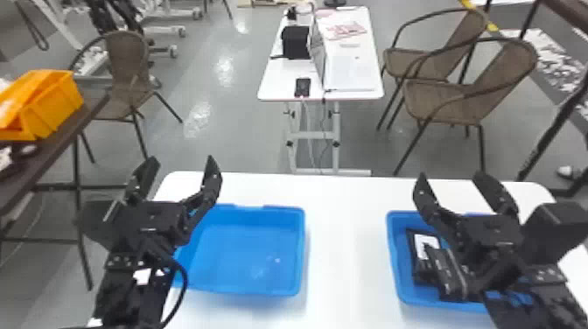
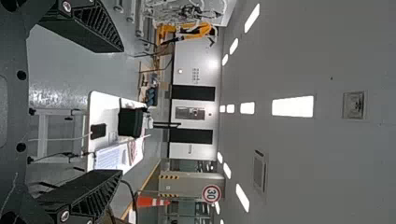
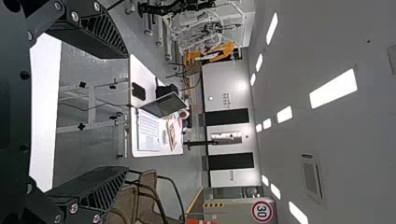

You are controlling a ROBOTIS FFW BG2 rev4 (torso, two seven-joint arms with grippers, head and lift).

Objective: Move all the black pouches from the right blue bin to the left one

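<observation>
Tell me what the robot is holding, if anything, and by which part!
Nothing is held. The left gripper and the right gripper are both open and empty; black pouches lie in the right blue bin.

The left bin (image 1: 302, 258) and the right bin (image 1: 393, 262) lie on the near bench (image 1: 345, 245), pouches (image 1: 444, 267) inside the right one. Behind stands a table (image 1: 280, 83) bearing a laptop (image 1: 350, 76), chairs (image 1: 450, 103) to its right.

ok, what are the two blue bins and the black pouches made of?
Left bin and right bin: likely molded plastic, smooth; even color, rounded corners.
Black pouches: dark, with a paler strip along one; fabric or faux leather, can't tell which.
</observation>
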